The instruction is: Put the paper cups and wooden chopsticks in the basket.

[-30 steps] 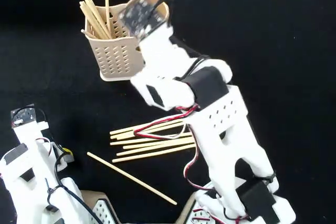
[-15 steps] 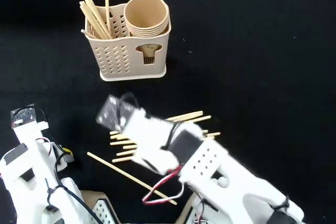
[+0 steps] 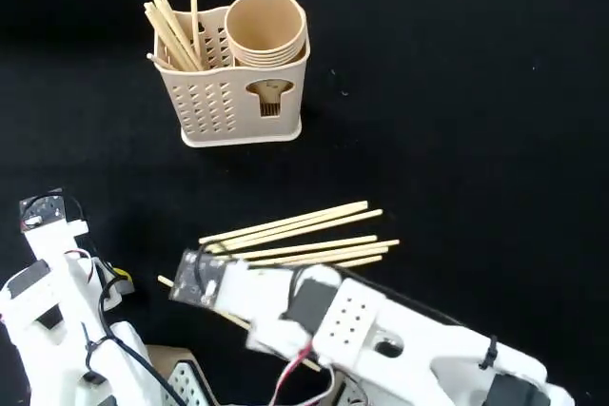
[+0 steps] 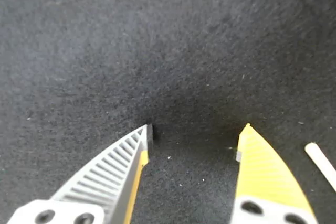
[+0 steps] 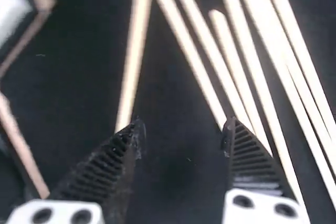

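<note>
Nearest to us, the right arm (image 3: 381, 339) has pulled all the way back. A second ago it was stretched out over the cup side of the basket, half a second ago it was sweeping in over the loose sticks, and now it lies low by its own base. The right tool (image 5: 184, 129) hangs released and empty just above the worktop (image 3: 476, 140), its fingers spread, with the lone chopstick (image 5: 135, 51) running just beside one fingertip. We take this to mean the trip to the basket is over and the arm is lining up for another stick, though nothing is grasped yet. The left arm (image 3: 48, 282) has not shifted over the same second. The left tool (image 4: 197, 129) is also released and empty over bare cloth, with one stick end at the edge of its wrist view. Counting outward, one chopstick lies by itself on a slant closest to the arms, partly under the right arm. Just beyond it, the loose chopsticks (image 3: 304, 248) lie side by side, fanned slightly. We make out about six, though the lower ones crowd together too closely to be sure. Well beyond them stands the one basket (image 3: 224, 102), upright. Its right compartment holds the paper cups (image 3: 266, 21) nested in a single stack, with several rims showing, too tight for us to number. Its left compartment holds the standing chopsticks (image 3: 171, 30), about five, leaning outward. So the cups look finished, while roughly seven sticks still wait on the worktop.
</note>
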